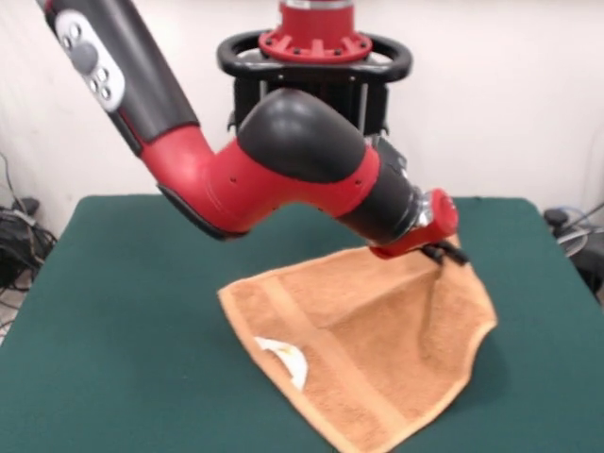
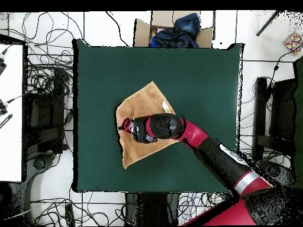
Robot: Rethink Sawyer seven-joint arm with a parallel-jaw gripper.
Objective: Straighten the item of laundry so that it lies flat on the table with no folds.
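Note:
The orange-tan towel (image 1: 368,349) lies near the middle of the green table (image 1: 123,311), with a woven band and a small white tag (image 1: 283,357) towards its left edge. Its far right part is pulled up into a peak, with folds running down from it. My gripper (image 1: 444,253) is at that peak, shut on the towel's edge and holding it off the table. In the overhead view the towel (image 2: 142,100) shows partly under the arm, with the gripper (image 2: 123,125) at its left side.
The red and black arm (image 1: 302,170) reaches low over the towel from the pedestal (image 1: 316,57). A cardboard box with dark clothes (image 2: 171,29) stands beyond the table's edge opposite the pedestal. Cables (image 2: 41,77) lie on the floor around the table.

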